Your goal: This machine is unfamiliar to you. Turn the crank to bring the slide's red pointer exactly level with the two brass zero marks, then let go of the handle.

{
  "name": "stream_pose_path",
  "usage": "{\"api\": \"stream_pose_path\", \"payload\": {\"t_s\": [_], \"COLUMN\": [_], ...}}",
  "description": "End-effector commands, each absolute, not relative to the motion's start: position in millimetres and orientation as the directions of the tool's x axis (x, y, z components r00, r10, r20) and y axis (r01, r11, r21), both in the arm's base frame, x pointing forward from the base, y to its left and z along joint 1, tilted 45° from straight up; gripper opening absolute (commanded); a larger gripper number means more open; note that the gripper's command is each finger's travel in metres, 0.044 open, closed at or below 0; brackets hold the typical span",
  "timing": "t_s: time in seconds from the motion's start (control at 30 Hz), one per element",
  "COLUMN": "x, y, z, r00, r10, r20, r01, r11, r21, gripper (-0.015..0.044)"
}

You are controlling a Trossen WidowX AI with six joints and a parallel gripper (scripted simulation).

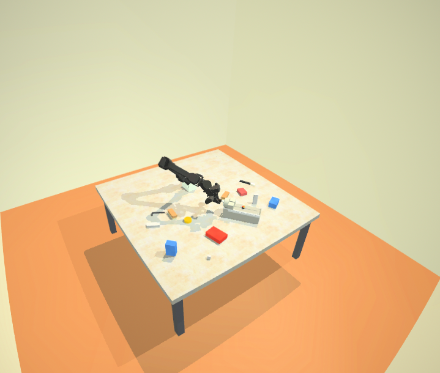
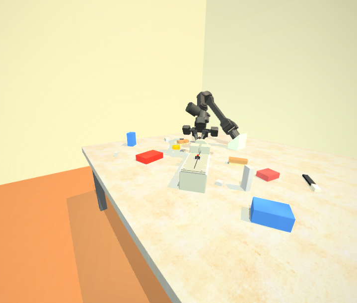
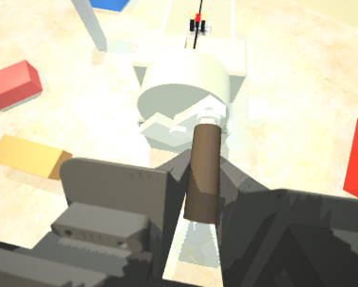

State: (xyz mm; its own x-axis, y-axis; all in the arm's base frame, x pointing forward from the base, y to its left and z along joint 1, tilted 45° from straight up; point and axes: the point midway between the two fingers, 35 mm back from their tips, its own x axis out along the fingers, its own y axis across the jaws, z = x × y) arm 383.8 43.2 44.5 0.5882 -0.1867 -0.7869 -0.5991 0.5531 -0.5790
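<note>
Top view: the machine [image 1: 241,215] [image 2: 192,181] [image 3: 186,73] stands right of the table's middle, gripper [image 1: 221,202] [image 2: 199,138] [image 3: 200,156] at its left end. Exterior view: the machine's long body runs from near to far, the gripper beyond its far end; the red pointer [image 2: 197,155] [image 3: 197,17] sits toward that far end, its exact level with the marks unreadable. Wrist view: the fingers are closed on the brown crank handle [image 3: 203,172]. The handle appears rigid and smooth, likely prone to slip if gripped off-axis; mid-length is the sound hold. Turning resistance cannot be determined; slow, circular travel is advised, avoiding side load on the crank arm.
</note>
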Motion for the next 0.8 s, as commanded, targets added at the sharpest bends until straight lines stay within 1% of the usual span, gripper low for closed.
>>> {"api": "stream_pose_path", "payload": {"t_s": [0.0, 0.77], "x": [378.7, 372.4], "y": [51.6, 57.6], "z": [44.3, 38.9], "r00": [0.589, 0.588], "r10": [-0.176, -0.175], "r20": [-0.789, -0.789], "r01": [-0.608, -0.608], "r11": [0.547, 0.548], "r21": [-0.575, -0.575], "gripper": [0.0000, 0.0000]}}
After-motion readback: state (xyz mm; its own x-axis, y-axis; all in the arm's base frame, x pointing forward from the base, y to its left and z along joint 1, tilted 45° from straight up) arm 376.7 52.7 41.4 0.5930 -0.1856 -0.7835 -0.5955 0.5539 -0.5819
